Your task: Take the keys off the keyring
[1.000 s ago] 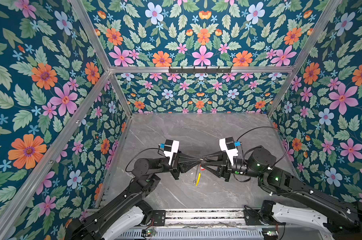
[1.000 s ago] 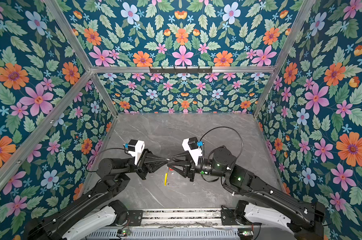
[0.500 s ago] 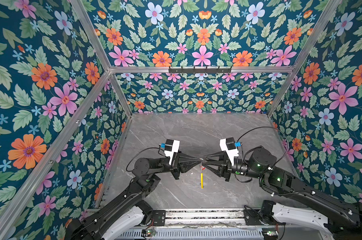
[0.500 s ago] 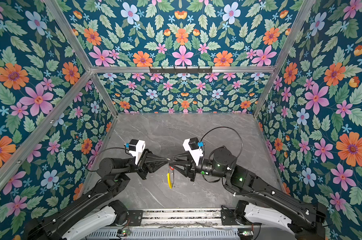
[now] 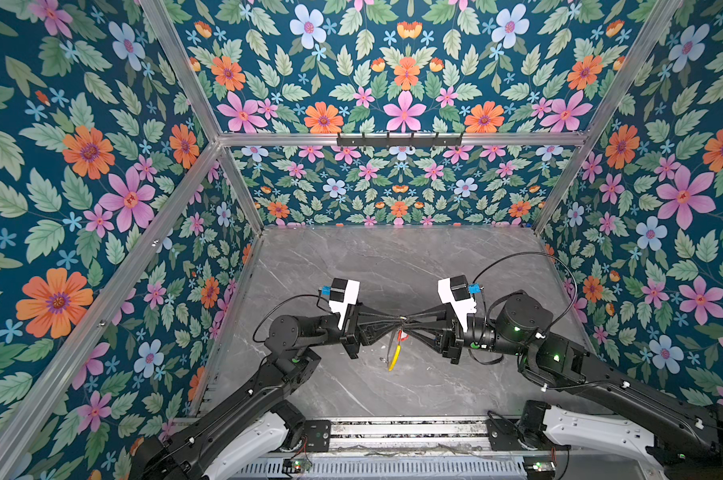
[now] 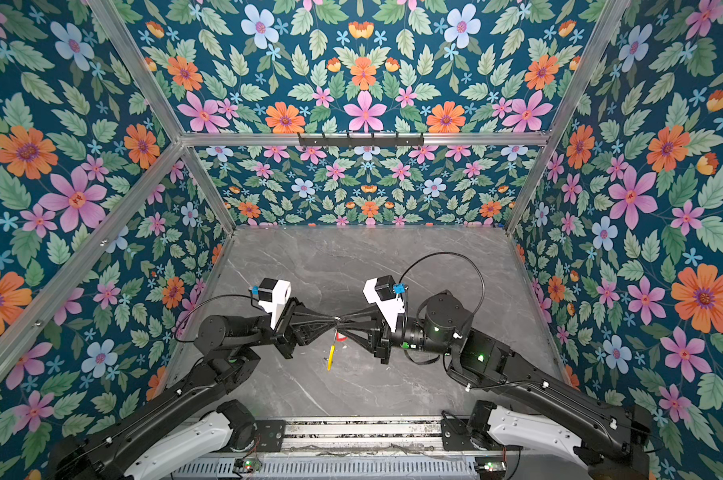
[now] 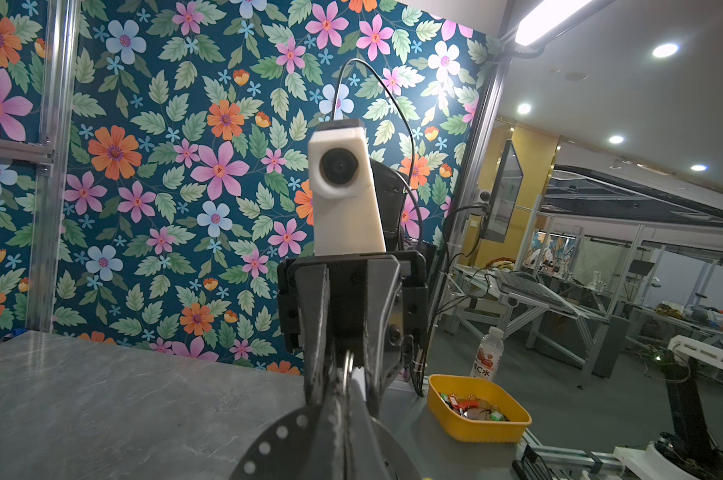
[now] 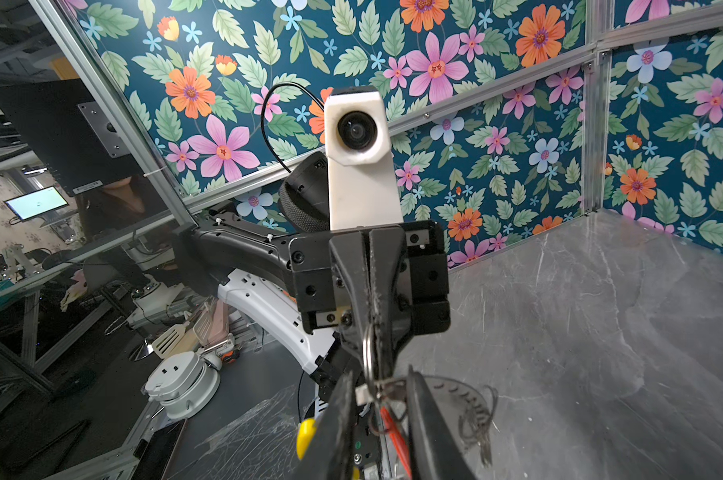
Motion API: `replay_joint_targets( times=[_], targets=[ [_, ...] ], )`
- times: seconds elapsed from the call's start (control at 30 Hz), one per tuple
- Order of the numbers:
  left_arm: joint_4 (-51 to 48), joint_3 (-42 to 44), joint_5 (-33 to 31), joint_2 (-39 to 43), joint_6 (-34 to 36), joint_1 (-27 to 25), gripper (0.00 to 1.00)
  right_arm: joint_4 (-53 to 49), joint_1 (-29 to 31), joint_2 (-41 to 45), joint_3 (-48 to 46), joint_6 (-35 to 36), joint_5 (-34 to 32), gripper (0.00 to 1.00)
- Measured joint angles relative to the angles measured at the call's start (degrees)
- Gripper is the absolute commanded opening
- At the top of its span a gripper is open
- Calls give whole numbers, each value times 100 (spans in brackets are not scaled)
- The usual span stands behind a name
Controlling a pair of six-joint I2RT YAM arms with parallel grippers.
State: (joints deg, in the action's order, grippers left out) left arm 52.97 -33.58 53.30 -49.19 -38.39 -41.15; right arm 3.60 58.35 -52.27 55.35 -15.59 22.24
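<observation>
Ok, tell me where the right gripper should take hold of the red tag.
Probably pinch the red tag across its flat faces, right gripper going straight ahead: the tag hangs between its open fingers, faces toward them, below the shut left gripper.

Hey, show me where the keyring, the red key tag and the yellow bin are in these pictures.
keyring (image 5: 395, 358): in a top view, on its yellow arc segment.
red key tag (image 8: 393, 434): right wrist view, on its thin red edge.
yellow bin (image 7: 484, 432): left wrist view, on its near outer wall.
</observation>
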Motion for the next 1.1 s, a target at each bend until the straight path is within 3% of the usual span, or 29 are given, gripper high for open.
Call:
replay_joint_targets(
  times=[0.23,0.97,1.1],
  targets=[
    [-50,0,-31,2,44,0,0,-46,0,-7,87,-7,2,24],
    [-160,13,-57,4,83,0,0,-232,-7,-24,66,-28,-87,0],
    [-153,13,-57,-13,76,0,0,-254,-7,-44,85,-26,-122,0]
  ],
)
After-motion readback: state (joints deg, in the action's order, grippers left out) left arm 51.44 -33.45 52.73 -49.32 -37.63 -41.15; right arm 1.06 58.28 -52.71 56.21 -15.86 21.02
